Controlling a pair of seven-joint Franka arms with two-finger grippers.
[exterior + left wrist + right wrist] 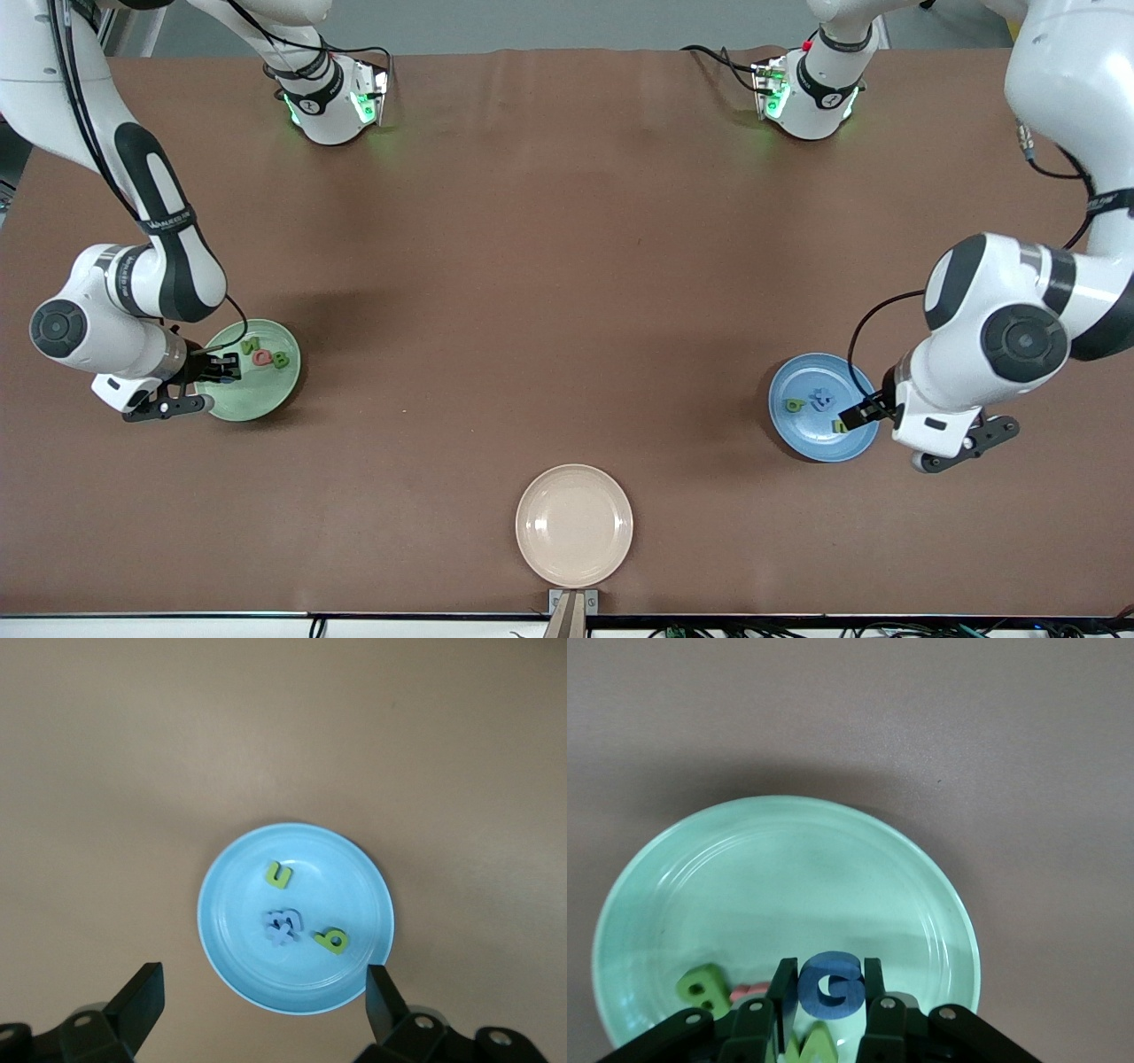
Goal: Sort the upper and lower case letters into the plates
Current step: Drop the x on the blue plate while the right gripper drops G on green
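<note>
Brown table [567, 266] — green plate [280, 388], blue plate [802, 436], cream plate [574, 525]

You have the right arm's plate [257, 399] midway down the frame at that arm's end of the table. Three letters [263, 356] lie in it, and the right gripper [226, 368] over it pinches a fourth letter [829, 985]. The left arm's plate [811, 439] sits at the left arm's end at about the same height, its own letters [822, 399] lying in it under the spread left gripper [263, 979]. A third plate [574, 496] lies at the lower middle of the frame, nearest the camera.

Blue letter piece [830, 985] "G"; green piece [281, 359] "B".
</note>
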